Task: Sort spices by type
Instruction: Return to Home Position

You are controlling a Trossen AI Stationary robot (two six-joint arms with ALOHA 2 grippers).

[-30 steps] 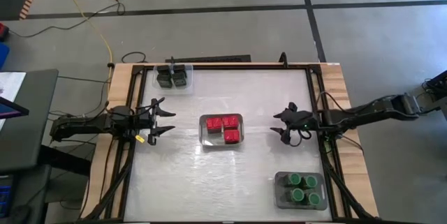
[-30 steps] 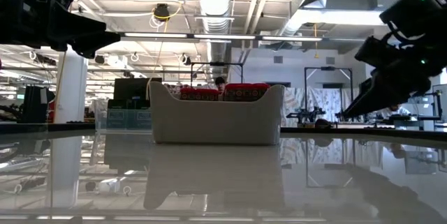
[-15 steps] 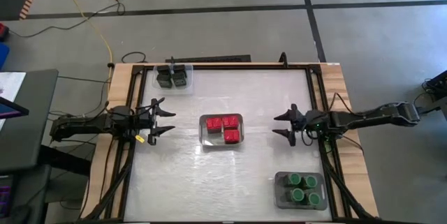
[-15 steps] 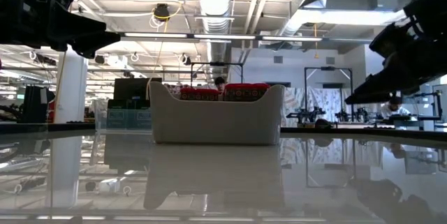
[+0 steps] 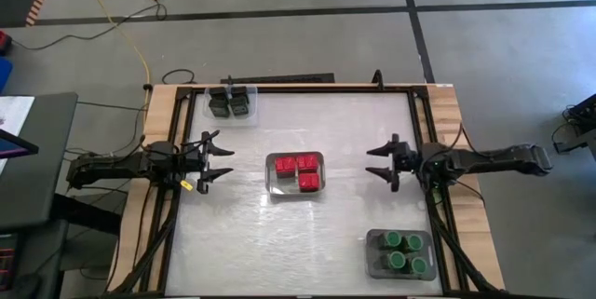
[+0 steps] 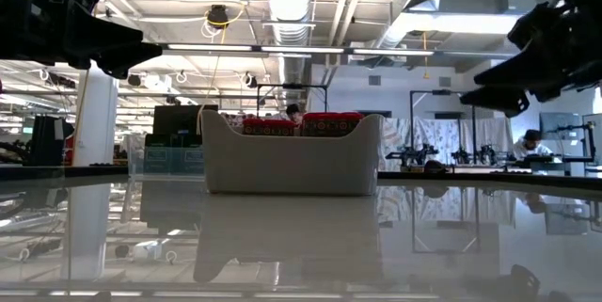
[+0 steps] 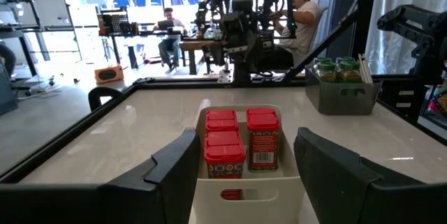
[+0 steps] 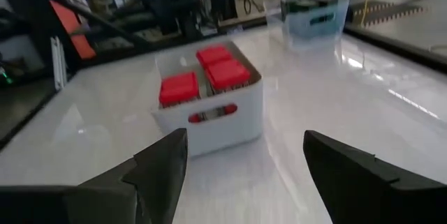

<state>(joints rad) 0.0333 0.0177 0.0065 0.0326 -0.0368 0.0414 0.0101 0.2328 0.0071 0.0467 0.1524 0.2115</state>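
Observation:
Three red square-capped spices stand in a white tray at the table's middle, also seen as red spices and red spices in the wrist views. Several green round-capped spices sit in a grey tray at the near right. Black boxy spices fill a clear tray at the far left. My left gripper hovers open at the left edge, pointing level at the white tray. My right gripper hovers open at the right edge, facing the same tray, nothing between its fingers.
A dark frame runs along the table's edges. Bare white tabletop lies between the trays. Beyond the table, the left wrist view shows people seated at desks and other equipment.
My right gripper has drawn back toward the table's right edge and risen, tipping up from a downward slant to nearly level. It stays open. My left gripper and the trays have kept still.

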